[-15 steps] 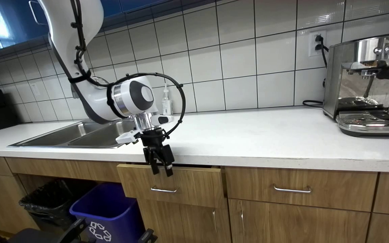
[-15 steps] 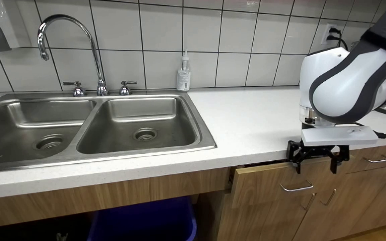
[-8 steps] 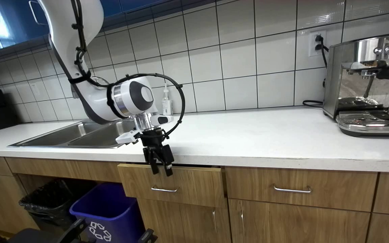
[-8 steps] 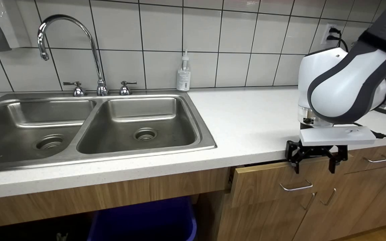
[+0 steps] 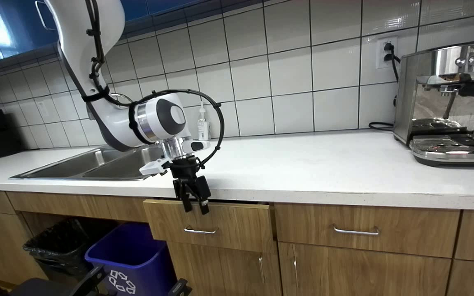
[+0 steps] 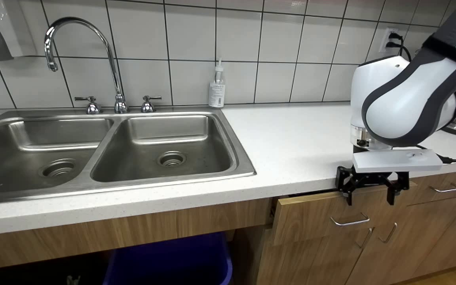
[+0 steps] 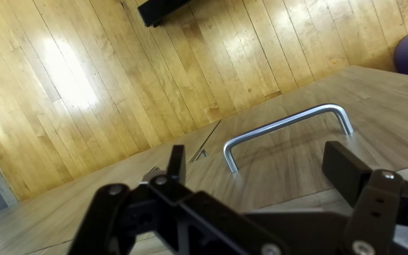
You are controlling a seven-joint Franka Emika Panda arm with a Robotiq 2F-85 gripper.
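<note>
The gripper [image 6: 370,201] is hanging above the handle [image 7: 282,124], spread wide and holding nothing. The drawer [image 5: 243,228] is already standing partway out beneath the near edge of the counter [image 5: 303,164], right of the sink [image 6: 244,168]; the handle is not yet being gripped.

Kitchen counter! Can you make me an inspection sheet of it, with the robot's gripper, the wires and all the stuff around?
Surface: white counter, sink set into it.
Nearest things: wooden drawer, part-way out; its metal handle, not gripped.
Clutter: bottle by the tiled wall; coffee machine on the counter.
Gripper: open, holding nothing, by the drawer's top edge; whether it touches, I can't tell.
Cables: black cable strapped to the arm; cord plugged into the outlet.
Surroundings: blue bin and black-bagged bin below; blue cupboard above.
</note>
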